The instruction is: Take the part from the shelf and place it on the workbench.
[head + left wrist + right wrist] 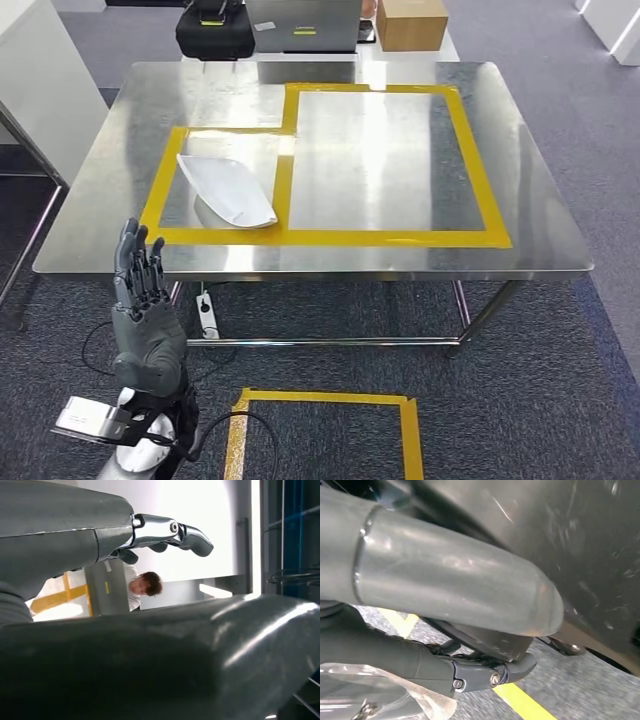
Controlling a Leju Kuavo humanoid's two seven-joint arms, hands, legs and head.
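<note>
The white curved part (226, 190) lies flat on the steel workbench (528, 200), inside the smaller yellow-taped box at its front left. My left hand (142, 300) is raised in front of the bench's near edge, below and left of the part, with fingers straight, apart and empty. In the left wrist view its fingers (170, 530) are stretched out with nothing between them and the thumb. My right hand (471, 630) hangs low over the carpet, thumb and dark fingers extended, holding nothing.
A black bag (215, 30), a grey case (302, 25) and a cardboard box (411, 22) stand behind the bench. A power strip (205, 315) lies under it. Yellow tape (324, 430) marks a square on the carpet. A person (145, 587) and blue shelving (294, 530) are beyond.
</note>
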